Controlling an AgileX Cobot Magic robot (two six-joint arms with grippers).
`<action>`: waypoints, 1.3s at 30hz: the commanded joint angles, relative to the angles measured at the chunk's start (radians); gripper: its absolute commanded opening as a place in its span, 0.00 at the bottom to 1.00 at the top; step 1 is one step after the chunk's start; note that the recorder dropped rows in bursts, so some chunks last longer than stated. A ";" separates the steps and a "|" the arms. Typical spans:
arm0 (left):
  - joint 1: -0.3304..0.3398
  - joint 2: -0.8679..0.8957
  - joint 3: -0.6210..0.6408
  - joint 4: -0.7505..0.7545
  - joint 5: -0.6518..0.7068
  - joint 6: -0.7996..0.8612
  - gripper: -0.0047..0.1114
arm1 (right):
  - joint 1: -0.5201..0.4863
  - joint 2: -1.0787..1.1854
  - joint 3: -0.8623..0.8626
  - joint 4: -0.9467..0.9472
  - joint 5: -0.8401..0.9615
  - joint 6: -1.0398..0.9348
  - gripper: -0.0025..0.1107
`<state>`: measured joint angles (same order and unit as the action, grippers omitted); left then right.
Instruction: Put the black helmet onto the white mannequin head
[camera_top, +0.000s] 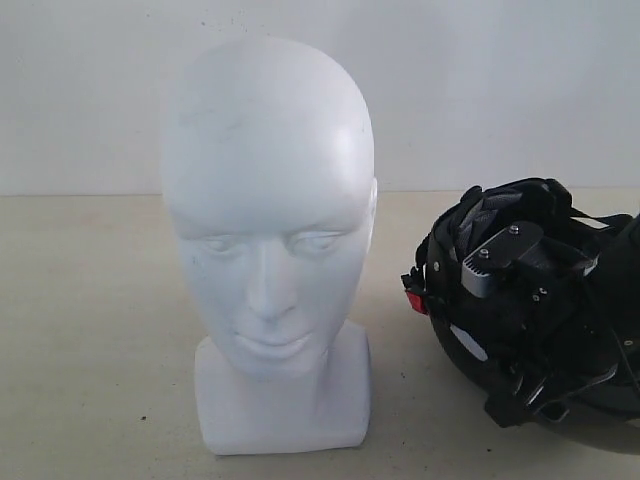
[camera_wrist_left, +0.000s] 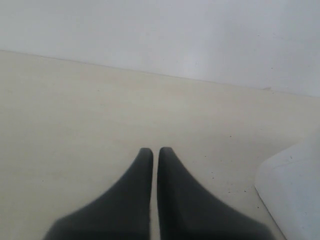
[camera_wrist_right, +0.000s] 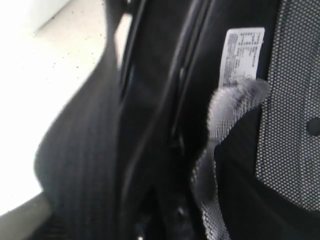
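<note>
White head (camera_top: 268, 230) stands upright mid-tabletop (camera_top: 90, 330), facing us, long axis vertical. Helmet (camera_top: 450, 330) lies to its right, apart, opening tipped up toward us, red buckle (camera_top: 415, 300) on the head's side. Right pincer (camera_top: 490, 250) reaches into the opening; we can't tell if it's clamped. Left wrist: left pincer (camera_wrist_left: 155, 150) tips together, empty, over tabletop. Right wrist: padding (camera_wrist_right: 290, 100), grey strap (camera_wrist_right: 220, 115), label (camera_wrist_right: 242, 50) close up. We judge the helmet stiff, slick, bulky; grab its rim, not straps.
</note>
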<state>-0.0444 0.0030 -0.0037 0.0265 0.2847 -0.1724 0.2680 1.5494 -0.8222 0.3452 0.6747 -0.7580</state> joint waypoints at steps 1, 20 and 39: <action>0.000 -0.003 0.004 -0.007 0.001 0.003 0.08 | 0.003 -0.004 0.003 -0.023 -0.016 0.017 0.61; 0.000 -0.003 0.004 -0.007 0.001 0.003 0.08 | 0.081 -0.039 0.014 -0.226 -0.111 0.210 0.60; 0.000 -0.003 0.004 -0.007 0.001 0.003 0.08 | 0.079 -0.055 -0.019 -0.057 -0.136 0.430 0.02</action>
<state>-0.0444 0.0030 -0.0037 0.0265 0.2847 -0.1724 0.3499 1.5107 -0.8091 0.1778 0.5048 -0.3696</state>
